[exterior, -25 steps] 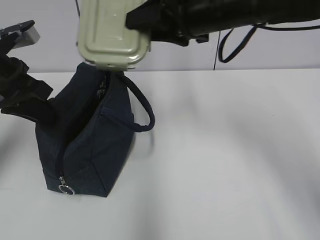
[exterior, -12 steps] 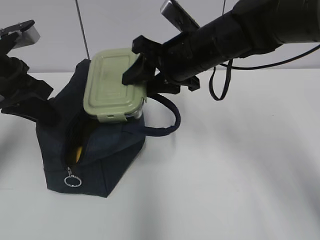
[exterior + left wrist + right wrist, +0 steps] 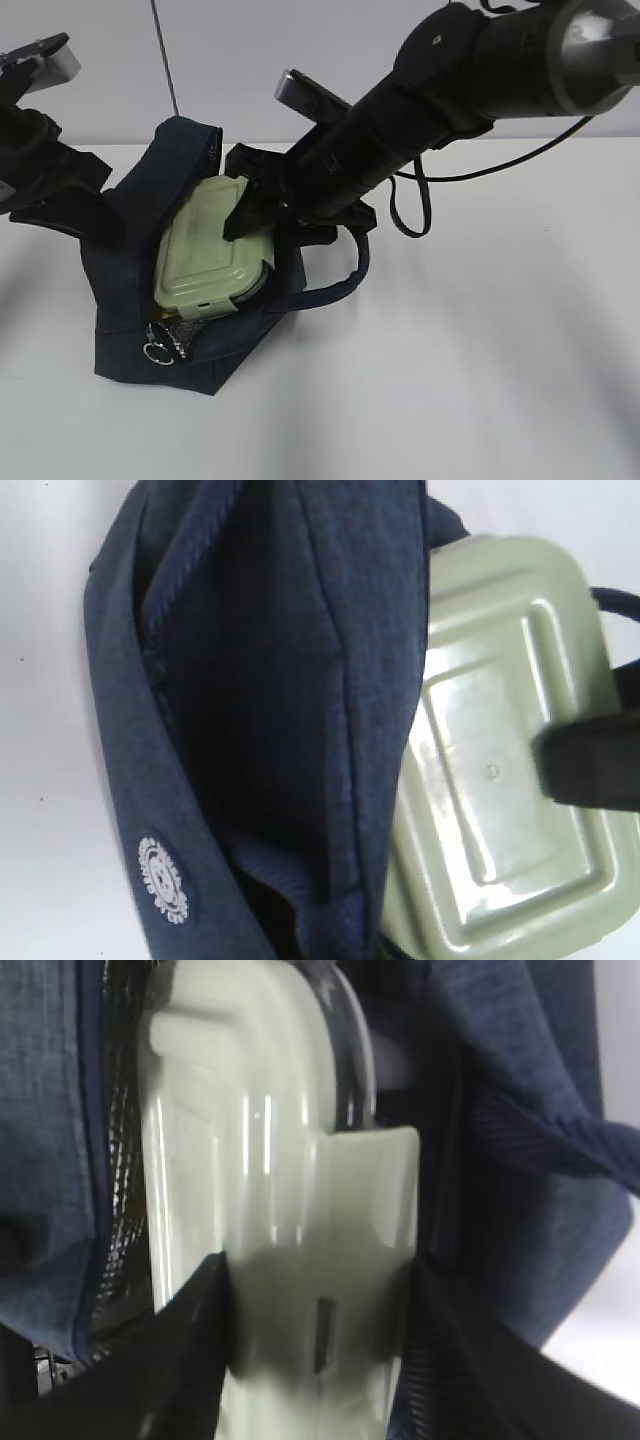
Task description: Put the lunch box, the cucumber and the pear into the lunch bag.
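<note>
Since half a second ago, when it was still perched on the rim, the lunch box has dropped well into the mouth of the lunch bag, so this item looks nearly packed. The right gripper stays clamped on its lid end; the left gripper keeps holding the bag's side open, though I can't tell how its jaws sit. Cucumber and pear aren't visible now, presumably under the box. The ring pull hangs at the front.
</note>
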{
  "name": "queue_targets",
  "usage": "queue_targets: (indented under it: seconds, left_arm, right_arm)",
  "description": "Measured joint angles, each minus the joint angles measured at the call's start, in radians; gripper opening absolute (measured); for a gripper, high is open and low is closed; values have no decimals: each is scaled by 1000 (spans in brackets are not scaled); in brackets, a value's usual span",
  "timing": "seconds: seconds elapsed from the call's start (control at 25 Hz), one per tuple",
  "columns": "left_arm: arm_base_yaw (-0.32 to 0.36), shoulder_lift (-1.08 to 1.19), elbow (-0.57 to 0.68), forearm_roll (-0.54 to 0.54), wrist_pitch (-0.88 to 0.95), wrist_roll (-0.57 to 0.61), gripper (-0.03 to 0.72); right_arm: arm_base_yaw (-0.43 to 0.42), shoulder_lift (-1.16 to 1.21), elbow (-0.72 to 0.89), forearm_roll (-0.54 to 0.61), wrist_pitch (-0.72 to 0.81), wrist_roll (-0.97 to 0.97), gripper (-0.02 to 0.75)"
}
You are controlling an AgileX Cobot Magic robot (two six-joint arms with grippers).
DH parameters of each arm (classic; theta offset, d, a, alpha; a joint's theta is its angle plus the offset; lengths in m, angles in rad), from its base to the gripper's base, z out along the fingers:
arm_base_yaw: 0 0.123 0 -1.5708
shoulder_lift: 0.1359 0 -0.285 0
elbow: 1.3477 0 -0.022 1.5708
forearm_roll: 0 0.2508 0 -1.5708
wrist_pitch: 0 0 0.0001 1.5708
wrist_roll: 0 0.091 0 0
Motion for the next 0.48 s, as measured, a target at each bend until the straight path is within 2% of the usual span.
queue_targets:
  seconds: [0.48]
  left_arm:
    - [0, 0, 0, -1, 3, 11, 1]
  right_arm:
    - [67, 146, -241, -94, 21, 144, 361]
